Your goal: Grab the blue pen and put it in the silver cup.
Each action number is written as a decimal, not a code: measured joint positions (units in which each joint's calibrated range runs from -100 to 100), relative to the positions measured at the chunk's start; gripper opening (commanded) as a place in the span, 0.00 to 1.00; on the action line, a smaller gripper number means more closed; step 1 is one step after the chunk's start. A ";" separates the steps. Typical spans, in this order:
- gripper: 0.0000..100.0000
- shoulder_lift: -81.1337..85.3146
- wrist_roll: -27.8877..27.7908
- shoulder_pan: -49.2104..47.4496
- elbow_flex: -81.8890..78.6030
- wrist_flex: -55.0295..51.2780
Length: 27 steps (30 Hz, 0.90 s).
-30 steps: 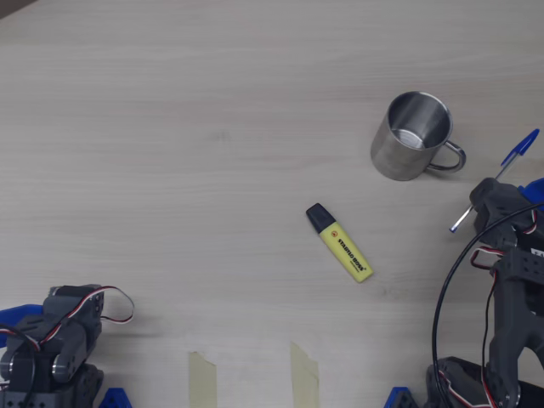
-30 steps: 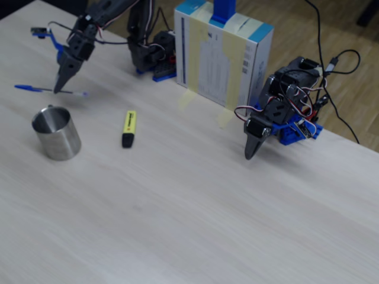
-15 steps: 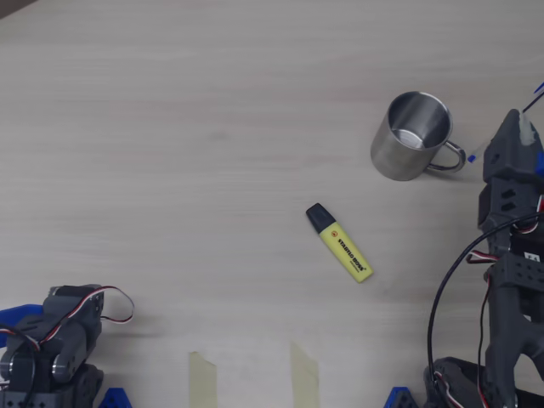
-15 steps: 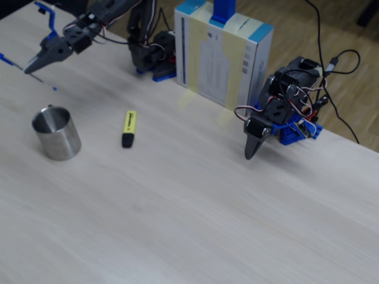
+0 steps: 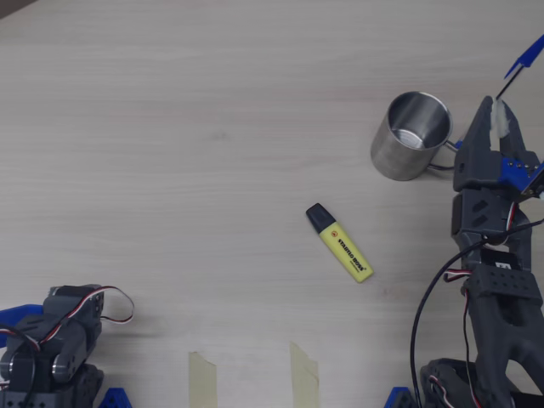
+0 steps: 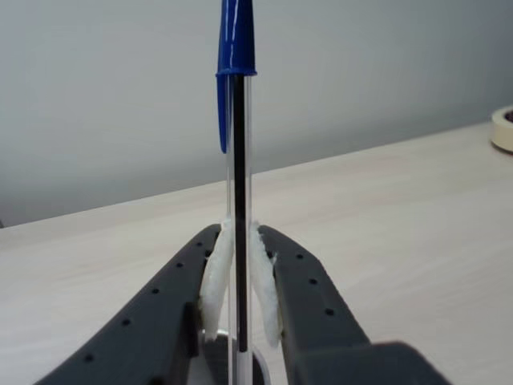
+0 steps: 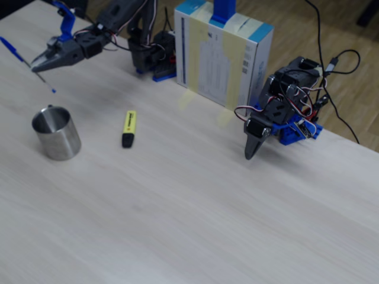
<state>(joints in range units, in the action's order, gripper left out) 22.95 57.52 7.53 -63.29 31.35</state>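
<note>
- The blue pen [image 6: 239,184] is clamped between the two white-padded fingers [image 6: 215,277] of the tool [image 6: 239,277]; in the wrist view its clear barrel runs straight up out of the grip, with the blue cap at the far end.
- In the fixed view the pen [image 7: 15,52] crosses the tip of the tool [image 7: 39,65] on a slant, cap end raised to the upper left and writing end angled down to the lower right, clear of the surface [image 7: 195,201].
- In the overhead view the capped end [image 5: 524,59] sticks out beyond the tip of the tool [image 5: 495,106], toward the upper right.
- The silver cup [image 5: 411,136] stands upright just left of the tool's tip in the overhead view, its mouth open upward and its handle turned toward the tool.
- A yellow highlighter [image 5: 340,243] with a black cap lies flat on the surface, farther from the tool than the cup, down and to the left.
- A second arm [image 7: 278,112] sits folded well apart from the tool, beyond a cardboard box [image 7: 222,53] in the fixed view.
</note>
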 measured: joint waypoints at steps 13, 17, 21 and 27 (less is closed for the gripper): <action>0.02 0.00 -4.27 -4.41 -5.36 16.83; 0.02 -0.92 -4.83 -4.00 -5.54 22.60; 0.02 -2.58 -6.48 -4.00 -5.54 27.29; 0.02 -6.00 -7.05 -5.33 -5.54 30.47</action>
<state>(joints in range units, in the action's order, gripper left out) 16.95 50.48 2.21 -68.83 61.83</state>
